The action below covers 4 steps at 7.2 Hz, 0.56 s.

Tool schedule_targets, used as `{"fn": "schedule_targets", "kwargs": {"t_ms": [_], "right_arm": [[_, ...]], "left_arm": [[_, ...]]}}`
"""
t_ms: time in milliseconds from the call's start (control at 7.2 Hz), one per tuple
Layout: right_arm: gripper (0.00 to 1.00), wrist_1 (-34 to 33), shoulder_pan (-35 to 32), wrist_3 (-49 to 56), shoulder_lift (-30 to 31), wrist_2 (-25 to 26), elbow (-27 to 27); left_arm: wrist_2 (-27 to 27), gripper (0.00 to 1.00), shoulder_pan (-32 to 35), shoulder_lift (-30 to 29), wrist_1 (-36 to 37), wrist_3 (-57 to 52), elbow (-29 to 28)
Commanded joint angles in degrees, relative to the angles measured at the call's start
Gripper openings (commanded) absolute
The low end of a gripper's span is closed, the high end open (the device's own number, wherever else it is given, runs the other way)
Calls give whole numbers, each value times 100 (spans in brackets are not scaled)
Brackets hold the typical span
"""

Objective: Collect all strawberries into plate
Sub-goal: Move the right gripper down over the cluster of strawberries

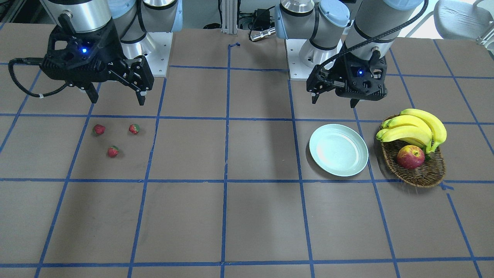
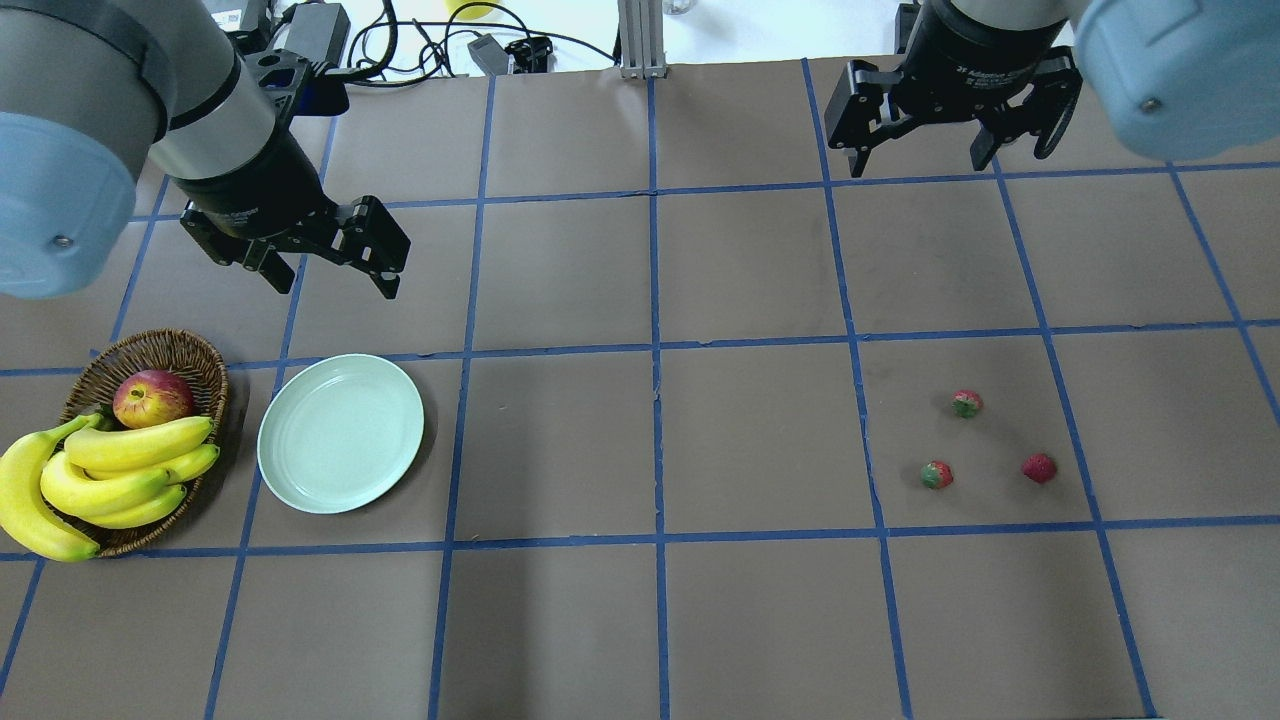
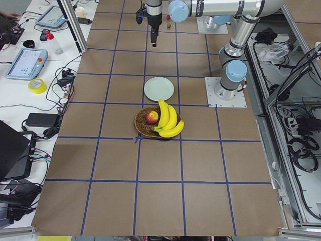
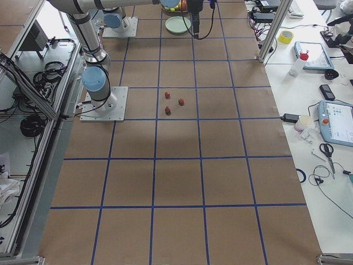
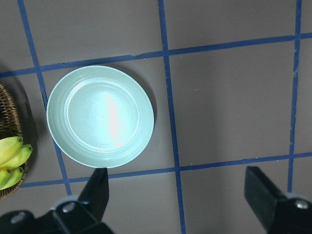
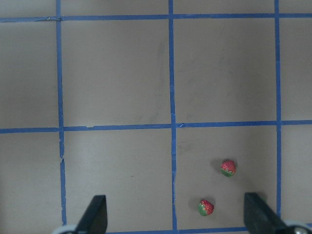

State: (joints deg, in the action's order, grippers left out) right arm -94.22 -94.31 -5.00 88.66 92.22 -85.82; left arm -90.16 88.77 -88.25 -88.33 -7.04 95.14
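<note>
Overhead exterior: three strawberries (image 2: 966, 403) (one plate (image 2: 340, 432))

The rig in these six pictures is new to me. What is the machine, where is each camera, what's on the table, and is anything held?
Two robot arms stand at a table. Four fixed cameras look from behind, opposite and each end; two sit on the wrists, looking down. The left hand and the right hand hang open and empty. Three strawberries lie on the right hand's side; an empty plate sits beside a basket with bananas and an apple.
</note>
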Motion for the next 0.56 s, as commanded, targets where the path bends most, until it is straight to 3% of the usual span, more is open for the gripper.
{"fn": "schedule_targets", "kwargs": {"t_ms": [0,417], "right_arm": [[100,0,0,-1,19,-2,-66],[100,0,0,7,20,-28,-67]], "left_arm": [[-11,100,0,9,0,-8,-4],[-19,100,0,1,-9,-8,-4]]}}
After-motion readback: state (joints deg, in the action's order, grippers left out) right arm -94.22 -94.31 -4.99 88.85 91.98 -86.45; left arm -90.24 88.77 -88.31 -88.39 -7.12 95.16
